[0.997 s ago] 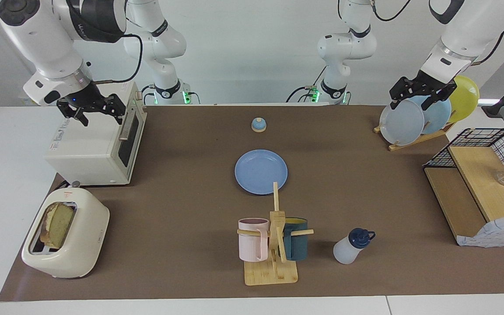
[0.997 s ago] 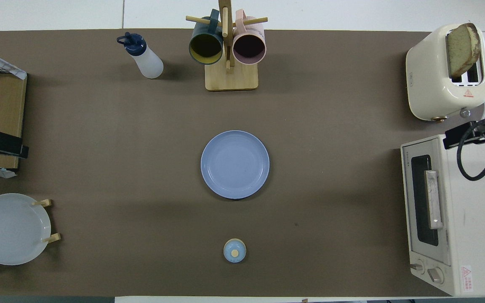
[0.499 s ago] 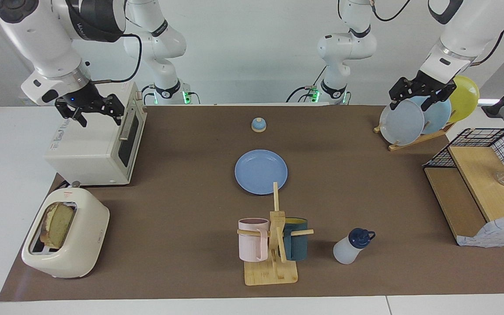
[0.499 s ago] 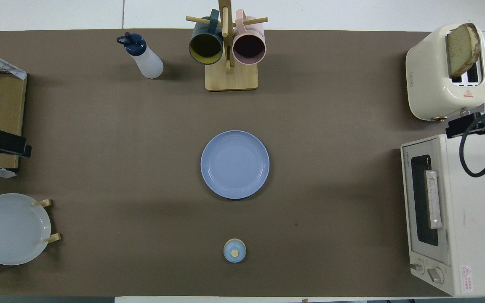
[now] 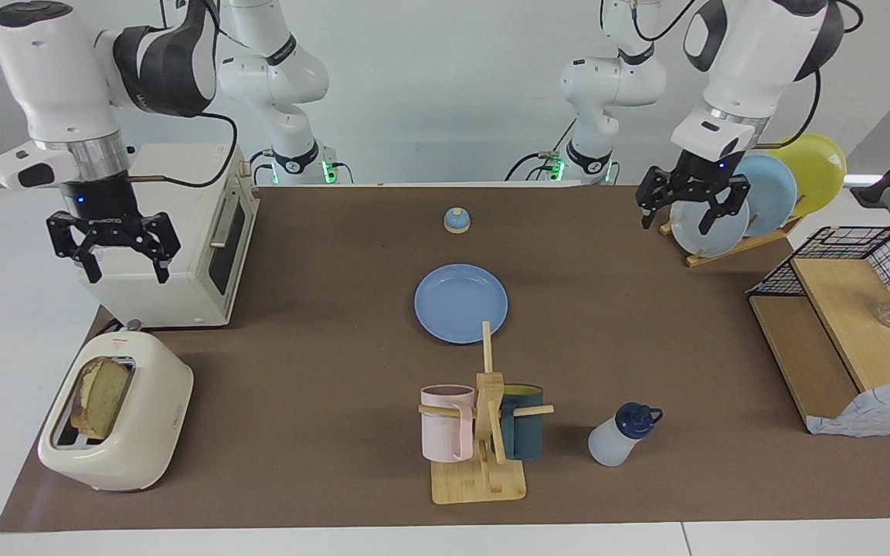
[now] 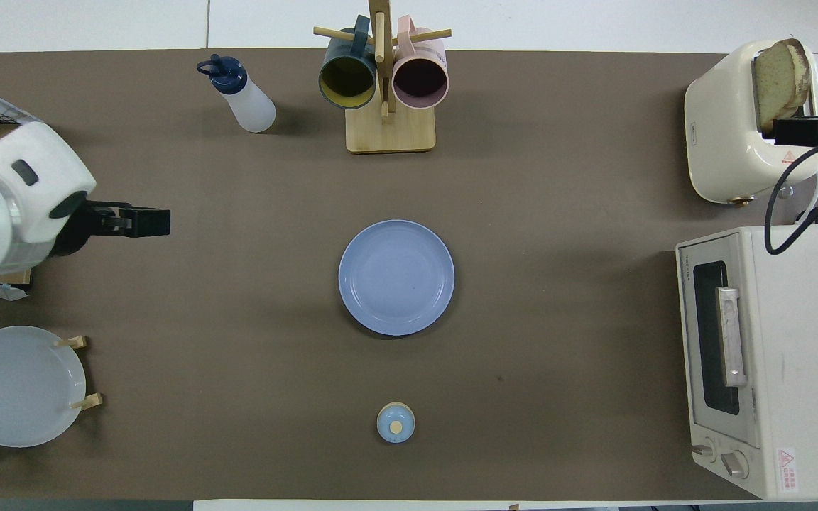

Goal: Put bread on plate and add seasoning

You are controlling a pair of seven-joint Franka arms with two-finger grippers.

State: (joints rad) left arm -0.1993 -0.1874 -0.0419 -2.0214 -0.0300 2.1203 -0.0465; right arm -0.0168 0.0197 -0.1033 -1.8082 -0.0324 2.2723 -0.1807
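The bread stands upright in a slot of the cream toaster at the right arm's end of the table; it also shows in the overhead view. The light-blue plate lies flat and bare at mid-table. The seasoning bottle with its navy cap stands beside the mug tree. My right gripper is open and empty, up in the air over the toaster oven's edge; overhead it shows over the toaster. My left gripper is open and empty, raised beside the plate rack.
A white toaster oven stands nearer the robots than the toaster. A wooden mug tree with two mugs stands farther out than the plate. A small blue bell sits nearer the robots. A plate rack and a wire shelf stand at the left arm's end.
My right gripper has swung from over the oven's top toward the toaster and now points down. My left gripper has left the plate rack and moved toward mid-table. Objects have not moved.
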